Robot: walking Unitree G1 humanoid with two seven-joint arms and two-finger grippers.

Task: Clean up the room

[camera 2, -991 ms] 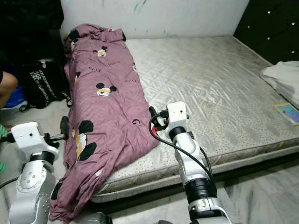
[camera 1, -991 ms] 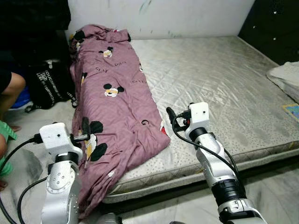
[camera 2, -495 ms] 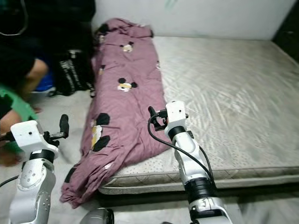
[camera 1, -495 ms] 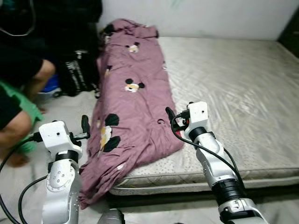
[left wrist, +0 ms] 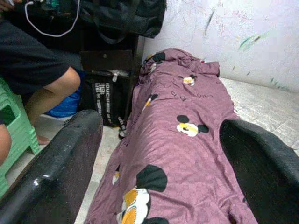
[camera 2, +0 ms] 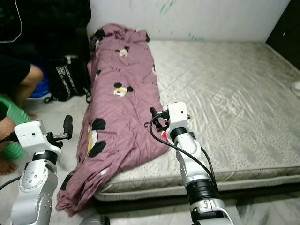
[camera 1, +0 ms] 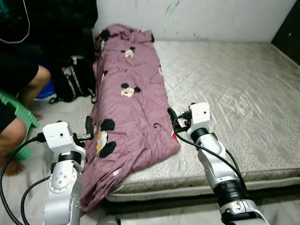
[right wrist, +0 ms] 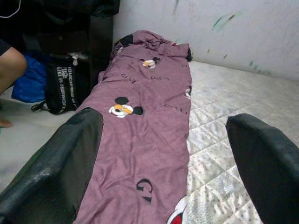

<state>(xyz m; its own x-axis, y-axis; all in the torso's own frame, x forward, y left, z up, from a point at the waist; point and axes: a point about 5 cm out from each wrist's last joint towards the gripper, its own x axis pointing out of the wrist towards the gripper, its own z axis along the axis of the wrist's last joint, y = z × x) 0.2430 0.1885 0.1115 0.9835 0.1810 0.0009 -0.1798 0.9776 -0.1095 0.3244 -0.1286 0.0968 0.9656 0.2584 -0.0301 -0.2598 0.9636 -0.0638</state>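
We judge the tidying barely begun: the mauve cartoon-print quilt lies in a long rumpled heap along the left side of the bare grey quilted mattress, its near end spilling over the edge toward the floor. A black bag and a seated person are beside the bed. Our left claw hovers over the quilt's hanging edge, fingers spread wide, empty. Our right claw hangs above the quilt's near end, likewise wide open, touching nothing.
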